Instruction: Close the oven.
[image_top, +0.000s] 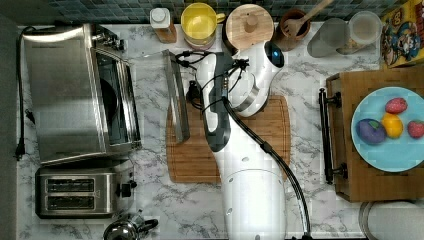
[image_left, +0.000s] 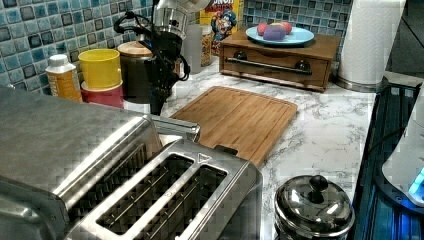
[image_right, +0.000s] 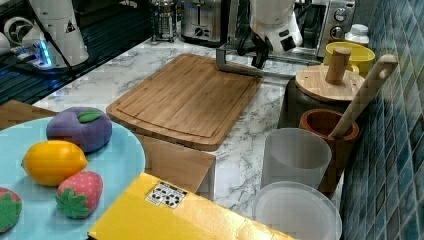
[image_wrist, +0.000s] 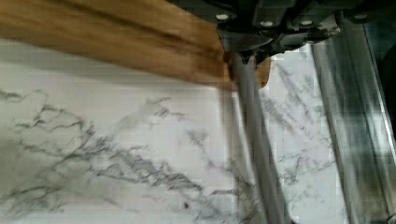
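The oven (image_top: 70, 95) is a large box of brushed stainless steel standing at nine o'clock on the marble-veined table (image_top: 150, 200) in the top view. Its long axis runs from twelve to six o'clock, and its mouth faces three o'clock, toward the cutting board (image_top: 200, 155). The dark cavity lies open. The glass-paned door (image_top: 150, 90) is folded down flat, and its steel bar handle (image_top: 177, 97), a long straight rail, runs from twelve to six along the door's outer edge, overlapping the board's nine-o'clock edge.

The cutting board is a rounded rectangle of warm, striped bamboo with a shallow groove around its rim. The white, smooth-shelled arm reaches over it from six o'clock. The claw (image_top: 194, 95) hangs just beside the handle on its three-o'clock side. It is nearly closed, but I cannot tell whether it touches the bar.

At the oven's six o'clock sits a smaller two-slot steel toaster (image_top: 75, 192). In the wrist view, the grey bar runs across white, grey-veined marble, with the bamboo edge behind it.
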